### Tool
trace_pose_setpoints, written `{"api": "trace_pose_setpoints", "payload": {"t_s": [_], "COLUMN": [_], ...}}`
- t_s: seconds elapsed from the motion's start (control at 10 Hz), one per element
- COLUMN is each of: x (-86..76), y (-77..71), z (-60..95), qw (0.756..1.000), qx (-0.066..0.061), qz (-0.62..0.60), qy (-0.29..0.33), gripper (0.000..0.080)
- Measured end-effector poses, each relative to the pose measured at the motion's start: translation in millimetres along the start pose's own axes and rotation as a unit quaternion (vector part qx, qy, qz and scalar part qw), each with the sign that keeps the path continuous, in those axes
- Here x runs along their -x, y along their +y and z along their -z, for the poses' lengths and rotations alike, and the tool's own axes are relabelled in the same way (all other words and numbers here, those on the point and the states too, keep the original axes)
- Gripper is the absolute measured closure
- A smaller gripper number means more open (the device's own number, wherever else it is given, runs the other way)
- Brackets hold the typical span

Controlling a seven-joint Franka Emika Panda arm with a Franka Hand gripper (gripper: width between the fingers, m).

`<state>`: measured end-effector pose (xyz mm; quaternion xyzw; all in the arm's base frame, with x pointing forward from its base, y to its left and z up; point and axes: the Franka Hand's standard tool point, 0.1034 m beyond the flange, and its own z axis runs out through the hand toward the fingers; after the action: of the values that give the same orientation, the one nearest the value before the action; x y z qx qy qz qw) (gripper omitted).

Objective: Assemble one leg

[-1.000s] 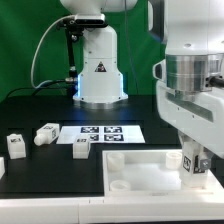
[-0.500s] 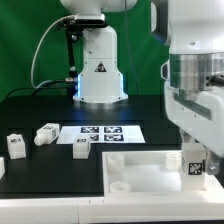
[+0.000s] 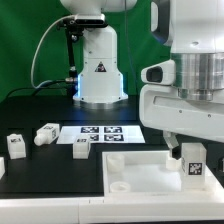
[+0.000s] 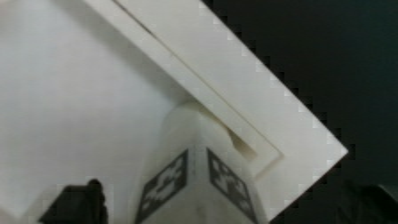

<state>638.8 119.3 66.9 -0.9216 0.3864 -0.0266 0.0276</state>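
A leg (image 3: pixel 192 166), a small white post with a black-and-white tag, stands upright in the corner of the large white panel (image 3: pixel 135 172) on the exterior view's right. My gripper (image 3: pixel 187 152) is right above and around it. In the wrist view the leg (image 4: pixel 196 165) shows two tagged faces, with one corner edge towards the camera. It sits between my fingers (image 4: pixel 80 203), with a gap on the visible side. The gripper (image 4: pixel 222 208) looks open around the leg.
Three loose legs (image 3: pixel 14 146), (image 3: pixel 47 133), (image 3: pixel 82 148) lie on the black table at the exterior view's left. The marker board (image 3: pixel 100 131) lies behind the panel. The robot base (image 3: pixel 98 70) stands at the back.
My hand has turned about the leg and now shows its wide side. The leg stays upright in the panel's corner.
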Motion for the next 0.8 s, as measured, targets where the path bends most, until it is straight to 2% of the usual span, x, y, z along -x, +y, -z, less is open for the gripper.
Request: {"api": "trace_pose_setpoints", "payload": {"t_s": [0.1,0.2,0.3,0.4,0.5,0.6,0.7,0.8], "x": [-0.1,-2.5,-7.3,-10.5,-10.0,-10.3,-10.3,-9.5], "y": [0.1,1.1,1.3,0.9,1.1,1.3,1.4,1.0], "z": [0.0,0.5,1.7,2.1,1.5,1.4,1.3,1.0], "qw": [1.000,0.994,0.978,0.971,0.975,0.975,0.975,0.985], "qx": [0.000,0.003,0.003,-0.003,-0.004,-0.004,-0.004,-0.006], "qz": [0.024,0.109,0.207,0.237,0.220,0.221,0.220,0.173], "qy": [0.000,0.005,0.012,0.023,0.023,0.023,0.023,0.021], "gripper": [0.0150,0.0150,0.0150,0.0150,0.0150,0.0252,0.0389,0.0389]}}
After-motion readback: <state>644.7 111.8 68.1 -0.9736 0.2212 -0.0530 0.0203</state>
